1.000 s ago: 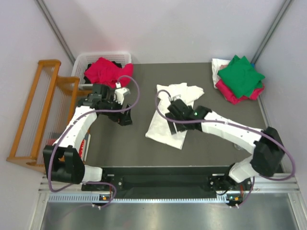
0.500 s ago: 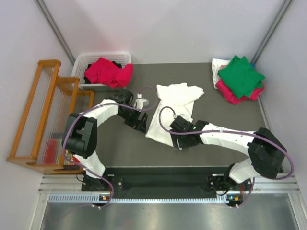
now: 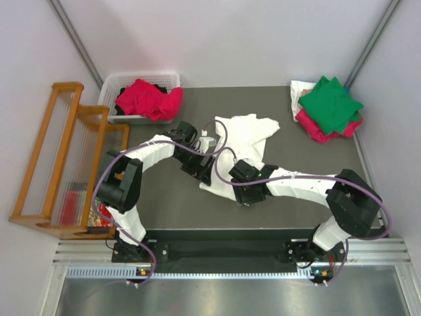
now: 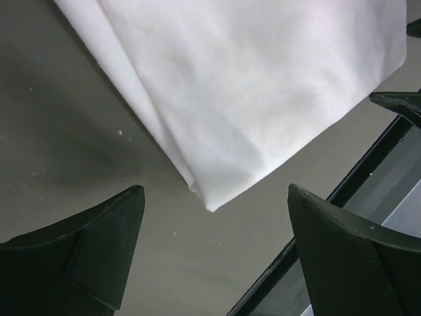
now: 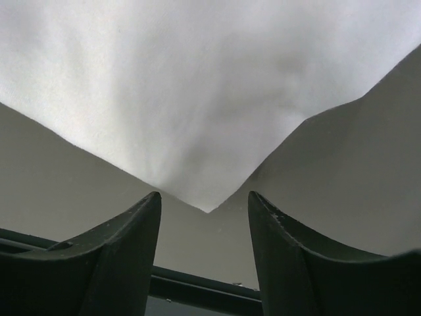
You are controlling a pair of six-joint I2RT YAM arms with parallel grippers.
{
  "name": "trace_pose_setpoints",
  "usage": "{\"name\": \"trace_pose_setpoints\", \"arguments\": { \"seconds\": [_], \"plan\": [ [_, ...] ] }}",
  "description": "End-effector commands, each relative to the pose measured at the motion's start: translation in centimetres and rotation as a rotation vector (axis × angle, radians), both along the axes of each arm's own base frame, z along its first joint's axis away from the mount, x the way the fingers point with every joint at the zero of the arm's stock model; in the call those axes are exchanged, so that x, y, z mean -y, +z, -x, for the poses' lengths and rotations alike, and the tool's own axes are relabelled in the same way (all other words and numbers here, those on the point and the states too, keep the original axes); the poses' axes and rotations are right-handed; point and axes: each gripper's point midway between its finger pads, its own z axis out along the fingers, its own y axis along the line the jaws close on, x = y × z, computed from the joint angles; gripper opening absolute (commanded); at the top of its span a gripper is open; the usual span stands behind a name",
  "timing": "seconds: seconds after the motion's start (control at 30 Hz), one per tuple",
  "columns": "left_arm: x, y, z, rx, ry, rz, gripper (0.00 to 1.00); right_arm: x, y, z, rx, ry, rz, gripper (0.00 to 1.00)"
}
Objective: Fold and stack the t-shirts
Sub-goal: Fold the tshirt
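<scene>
A white t-shirt [image 3: 242,137] lies partly folded in the middle of the dark table. My left gripper [image 3: 205,172] hangs over its near left corner, jaws wide open; in the left wrist view that white t-shirt corner [image 4: 217,164] points down between the fingertips [image 4: 125,210] of the left gripper [image 4: 216,192], untouched. My right gripper [image 3: 249,195] is at the near right corner. In the right wrist view the white t-shirt tip [image 5: 197,131] sits just ahead of the open right gripper [image 5: 204,197], nothing between its fingers. A crimson t-shirt [image 3: 148,99] lies heaped in the basket.
A white slotted basket [image 3: 125,80] stands at the back left. Folded green t-shirts [image 3: 331,105] top a pile with crimson [image 3: 314,126] beneath at the back right. A wooden rack [image 3: 59,151] stands beyond the table's left edge. The table's front rail [image 5: 197,286] runs close under both grippers.
My left arm swung from beside the basket over to the white shirt's near left corner. My right gripper slid toward the near right corner and its jaws narrowed.
</scene>
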Motion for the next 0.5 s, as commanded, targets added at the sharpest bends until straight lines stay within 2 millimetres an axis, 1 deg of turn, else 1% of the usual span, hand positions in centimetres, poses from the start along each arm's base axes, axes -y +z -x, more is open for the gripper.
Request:
{"name": "trace_pose_setpoints", "arguments": {
  "seconds": [0.0, 0.03, 0.07, 0.1, 0.3, 0.47],
  "plan": [
    [1.4, 0.3, -0.2, 0.031, -0.033, 0.029, 0.94, -1.3, -0.1, -0.4, 0.026, 0.023, -0.035, 0.52],
    [1.4, 0.2, 0.0, 0.025, -0.029, 0.027, 0.94, -1.2, -0.1, -0.5, 0.029, 0.022, -0.034, 0.49],
    [1.3, -0.1, 0.4, 0.009, -0.027, 0.025, 0.94, -1.0, -0.4, -0.3, 0.022, 0.022, -0.024, 0.44],
    [1.5, -0.2, 0.8, 0.002, -0.033, 0.027, 0.94, -0.9, -0.6, -0.2, 0.021, 0.024, -0.023, 0.42],
    [1.1, -1.4, 3.2, -0.073, -0.060, -0.013, 0.95, -0.7, -0.8, -0.1, 0.015, 0.021, -0.016, 0.41],
    [0.2, -2.4, 3.6, -0.077, -0.061, -0.060, 0.94, -0.8, -0.6, -0.3, 0.022, 0.021, -0.020, 0.40]
  ]
}}
